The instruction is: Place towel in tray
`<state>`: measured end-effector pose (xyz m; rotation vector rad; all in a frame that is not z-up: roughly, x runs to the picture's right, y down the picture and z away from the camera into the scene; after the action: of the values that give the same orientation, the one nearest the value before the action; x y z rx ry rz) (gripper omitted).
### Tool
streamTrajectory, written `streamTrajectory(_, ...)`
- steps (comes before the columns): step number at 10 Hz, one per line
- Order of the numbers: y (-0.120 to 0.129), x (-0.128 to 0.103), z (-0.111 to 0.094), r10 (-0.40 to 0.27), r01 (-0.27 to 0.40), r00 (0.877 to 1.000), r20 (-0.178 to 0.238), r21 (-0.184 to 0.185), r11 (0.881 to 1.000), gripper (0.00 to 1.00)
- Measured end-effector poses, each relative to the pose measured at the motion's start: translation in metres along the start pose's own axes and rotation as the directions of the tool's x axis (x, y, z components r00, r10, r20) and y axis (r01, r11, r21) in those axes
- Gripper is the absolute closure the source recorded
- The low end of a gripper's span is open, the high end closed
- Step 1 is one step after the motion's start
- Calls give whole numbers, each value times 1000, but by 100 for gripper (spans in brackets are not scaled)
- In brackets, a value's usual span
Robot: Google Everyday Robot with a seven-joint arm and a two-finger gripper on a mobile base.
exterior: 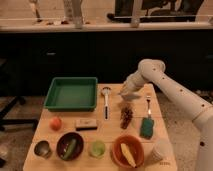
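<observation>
Wooden table (112,131) fills the lower frame, holding everything. White robot arm (175,92) enters from 4 o'clock and bends toward the table's centre. Green tray (72,93) sits at 10 o'clock on the table. Gripper (128,96) hovers low just right of centre, over a pale crumpled towel (131,95); whether it grips the towel cannot be told. Orange bowl (128,150) with a banana sits at 6 o'clock, a dark bowl (70,145) at 7 o'clock. Green sponge (147,128) lies at 4 o'clock, grapes (126,116) beside it, an orange fruit (56,123) at 8 o'clock.
</observation>
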<state>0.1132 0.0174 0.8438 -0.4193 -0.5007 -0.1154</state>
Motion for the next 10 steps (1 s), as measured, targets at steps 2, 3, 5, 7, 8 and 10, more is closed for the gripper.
streamTrajectory(2,1,-25,-14,-59,59,998,17,18,998,100)
streamTrajectory(3,0,-37,-18,-85,84,996,25,24,996,100)
streamTrajectory(5,-1,-63,-27,-134,132,990,51,38,990,100)
streamTrajectory(7,0,-63,-29,-136,134,989,53,42,990,100)
streamTrajectory(8,0,-64,-29,-137,135,989,53,41,990,100)
streamTrajectory(10,-1,-65,-28,-138,136,989,54,41,990,100)
